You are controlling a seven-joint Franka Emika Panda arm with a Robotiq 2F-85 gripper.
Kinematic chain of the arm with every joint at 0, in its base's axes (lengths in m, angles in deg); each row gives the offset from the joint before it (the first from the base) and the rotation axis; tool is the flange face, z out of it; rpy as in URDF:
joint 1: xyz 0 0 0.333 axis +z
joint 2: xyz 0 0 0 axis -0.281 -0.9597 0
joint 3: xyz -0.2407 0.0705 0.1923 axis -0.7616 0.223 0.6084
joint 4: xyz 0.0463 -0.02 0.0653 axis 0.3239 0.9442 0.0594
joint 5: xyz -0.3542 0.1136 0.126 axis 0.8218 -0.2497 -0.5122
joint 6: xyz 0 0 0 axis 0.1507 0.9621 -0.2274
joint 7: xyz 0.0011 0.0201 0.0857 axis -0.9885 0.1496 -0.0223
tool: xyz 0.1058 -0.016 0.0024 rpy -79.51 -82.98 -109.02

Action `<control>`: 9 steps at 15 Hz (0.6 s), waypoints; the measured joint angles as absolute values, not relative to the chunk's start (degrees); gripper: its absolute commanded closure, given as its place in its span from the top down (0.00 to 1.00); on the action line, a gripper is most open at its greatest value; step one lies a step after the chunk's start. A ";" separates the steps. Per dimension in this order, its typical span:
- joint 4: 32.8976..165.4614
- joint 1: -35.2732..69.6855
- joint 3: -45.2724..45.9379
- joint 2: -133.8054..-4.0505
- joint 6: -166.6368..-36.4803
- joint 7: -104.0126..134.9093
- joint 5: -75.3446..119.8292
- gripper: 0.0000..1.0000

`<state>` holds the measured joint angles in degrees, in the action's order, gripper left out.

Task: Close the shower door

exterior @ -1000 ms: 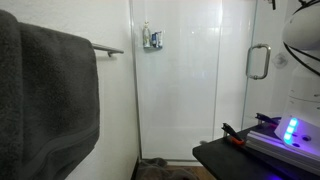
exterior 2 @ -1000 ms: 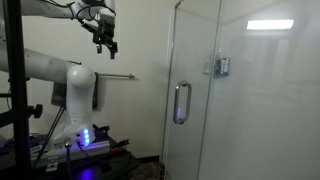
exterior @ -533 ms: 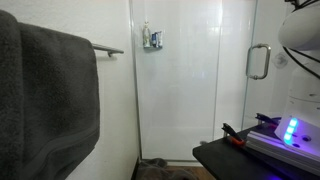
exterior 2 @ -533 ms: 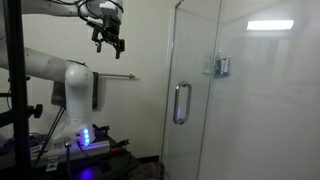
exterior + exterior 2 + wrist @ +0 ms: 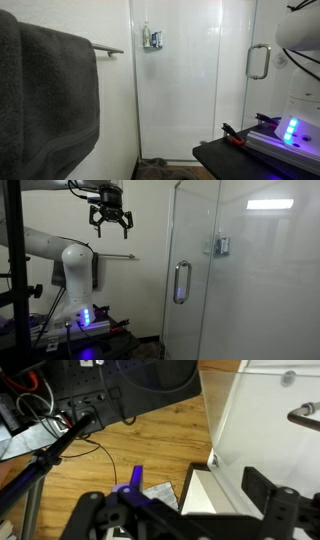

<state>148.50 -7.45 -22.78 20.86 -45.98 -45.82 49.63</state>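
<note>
End effector (image 5: 111,224): jaws spread, empty, high above the bench (image 5: 222,152). The shower door (image 5: 195,240) stands upright beyond the bench edge. Expect a heavy, rigid, slippery, fragile glass panel. Push or hook at the chrome handle (image 5: 181,282), slowly; avoid impact.

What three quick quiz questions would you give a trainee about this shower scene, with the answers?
1. True or false: the gripper touches the handle of the shower door.
2. The towel is: A white, B dark grey, C red.
3. Fill in: the gripper's jaws stand ____.
Key: 1 false; 2 B; 3 open.
</note>
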 measured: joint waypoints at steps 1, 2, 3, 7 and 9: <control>148.19 -7.92 -24.06 20.22 -48.86 -47.53 49.63 1.00; 147.92 -8.42 -25.13 19.47 -51.93 -49.23 49.63 1.00; 147.69 -9.00 -25.92 18.69 -55.04 -50.96 49.61 1.00; 147.28 -10.49 -26.87 15.62 -64.08 -55.57 44.00 1.00; 147.26 -10.95 -26.47 15.16 -64.22 -55.27 42.91 1.00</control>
